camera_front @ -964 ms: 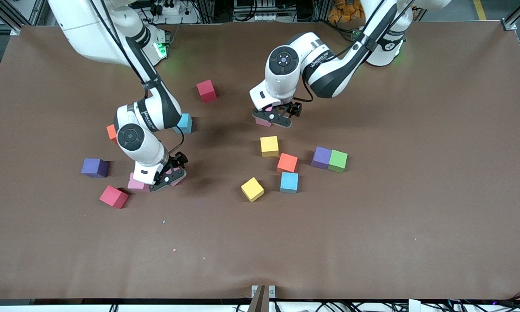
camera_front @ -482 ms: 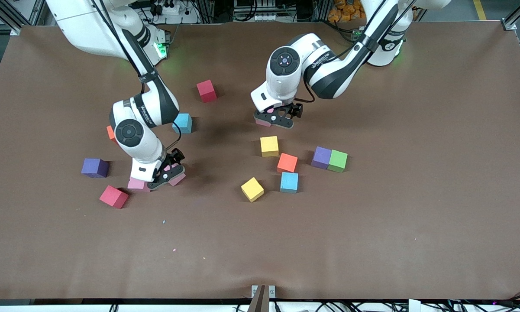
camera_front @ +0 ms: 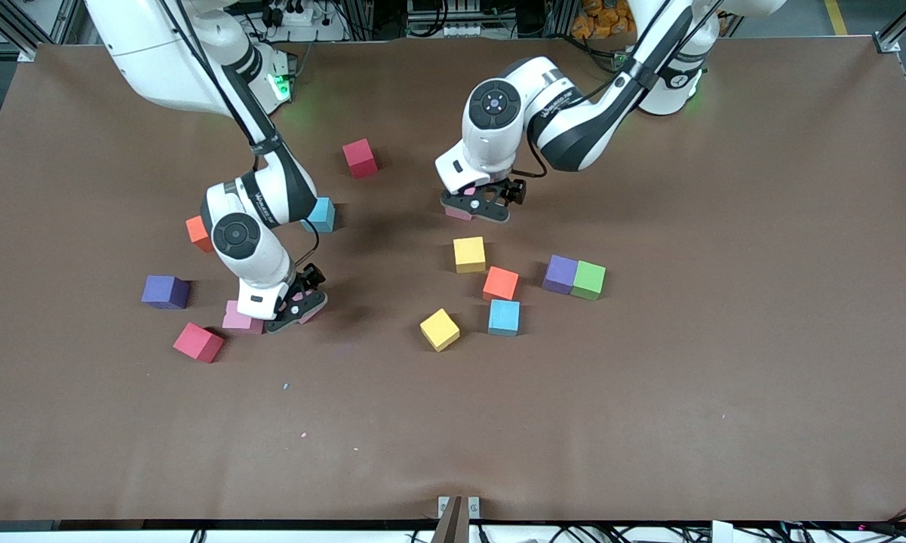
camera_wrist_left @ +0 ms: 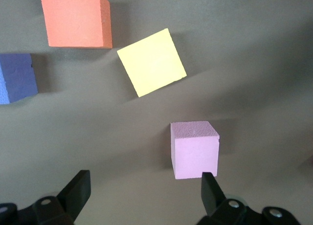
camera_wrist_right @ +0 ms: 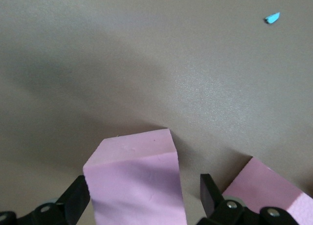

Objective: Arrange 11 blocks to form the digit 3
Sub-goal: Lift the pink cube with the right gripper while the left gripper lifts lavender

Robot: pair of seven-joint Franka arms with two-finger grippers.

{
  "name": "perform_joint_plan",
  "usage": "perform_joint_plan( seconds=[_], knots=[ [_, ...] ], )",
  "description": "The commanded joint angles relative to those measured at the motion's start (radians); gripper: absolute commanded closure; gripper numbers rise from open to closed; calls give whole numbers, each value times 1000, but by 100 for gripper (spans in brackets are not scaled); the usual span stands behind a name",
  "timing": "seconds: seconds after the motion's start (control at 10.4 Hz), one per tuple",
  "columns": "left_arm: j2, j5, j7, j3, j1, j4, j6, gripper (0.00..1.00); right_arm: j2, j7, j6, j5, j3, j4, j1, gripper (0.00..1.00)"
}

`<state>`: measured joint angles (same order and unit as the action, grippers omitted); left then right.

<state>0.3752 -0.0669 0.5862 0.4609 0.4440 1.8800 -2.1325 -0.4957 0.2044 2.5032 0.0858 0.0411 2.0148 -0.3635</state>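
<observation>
Scattered loose over the counter [camera_front: 649, 422], no figure formed, no long axis. Right end effector [camera_wrist_right: 142, 198] low, fingers spread astride a pink block [camera_wrist_right: 137, 181]. Left end effector [camera_wrist_left: 144, 193] released, hovering by another pink block [camera_wrist_left: 194, 149].

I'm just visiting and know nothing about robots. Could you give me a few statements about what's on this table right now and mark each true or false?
1. The green cube touches a purple cube. True.
2. The left gripper holds a yellow cube. False: it is open, over a pink cube.
3. The right gripper has a pink cube between its fingers. True.
4. The blocks already form a 3. False: they lie scattered on the table.
</observation>
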Motion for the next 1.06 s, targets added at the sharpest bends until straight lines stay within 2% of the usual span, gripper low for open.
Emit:
perform_joint_plan(
  seconds=[0.0,0.1,0.29,0.48,0.67,0.96],
  knots=[
    [5,-47,35,2,4,10,-23,0,-14,-2,32,25,3,7,-2,75],
    [22,-54,79,2,19,10,-49,0,-9,-16,28,23,2,7,-2,96],
    [85,-138,189,2,70,13,-142,0,31,-129,-36,22,-1,7,-18,96],
    [120,-159,222,4,116,30,-229,0,100,-218,-139,19,-3,9,-48,94],
    [105,-186,242,4,125,89,-267,0,156,-176,-146,19,-4,54,-74,93],
    [131,-229,253,2,130,102,-302,0,270,-77,-142,19,-6,165,-110,93]
  ],
)
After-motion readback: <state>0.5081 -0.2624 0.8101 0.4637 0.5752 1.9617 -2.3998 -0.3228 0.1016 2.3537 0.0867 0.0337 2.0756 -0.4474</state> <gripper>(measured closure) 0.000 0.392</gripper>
